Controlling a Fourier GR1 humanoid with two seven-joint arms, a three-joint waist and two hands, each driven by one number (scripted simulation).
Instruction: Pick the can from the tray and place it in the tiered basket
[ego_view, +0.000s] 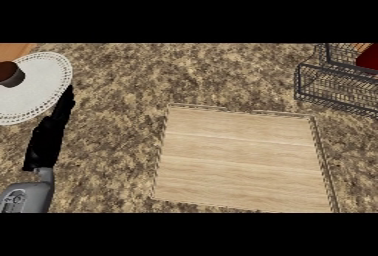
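So the pale wooden tray with the low raised rim has nothing on it, sitting off to the right of the left hand, well apart from it. The only thing that could be the can is a red shape showing in the upper tier of the dark wire tiered basket, way across the counter from that hand, up in the far right corner. It's cut off by the edge, so I can't say for sure it's the can. If it is, I'd guess a light, rigid metal cylinder with smooth, slightly slippery sides, best taken around the middle of the wall with thumb opposite the fingers, not by the rims. The left hand is black, fingers straight and pressed together, pointing up and away along the speckled brown granite counter, holding nothing. Its fingertips come just beside the white lacy round plate, which carries a small dark brown cup. The right hand doesn't show anywhere. Looks to me like the placing is still to be done.
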